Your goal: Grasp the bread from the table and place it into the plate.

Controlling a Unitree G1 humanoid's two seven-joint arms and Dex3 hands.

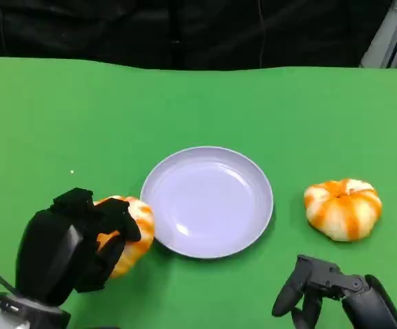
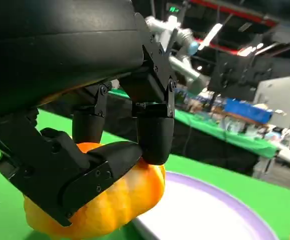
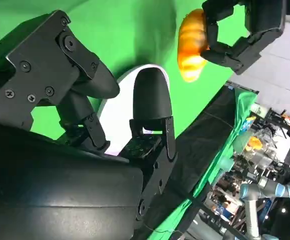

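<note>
Two ridged glossy buns | left hand [image 1: 81, 236] grips bread [image 1: 133, 236] | right hand [image 1: 315, 288] empty, fingers apart | round plate [image 1: 207, 201]

Two bread rolls are in view, one on the green bench [image 1: 198, 103] and one held above it, both round, orange and striped in white. One bread roll [image 1: 133, 236] sits at the lower left of the head view, just left of the plate. The other bread roll [image 1: 343, 208] sits at the right of the frame. One plate [image 1: 207, 201], round and pale lilac, lies at the centre. Two black robot hands are in the frame: the left hand [image 1: 75, 240] at the lower left and the right hand [image 1: 321, 291] at the lower right.
</note>
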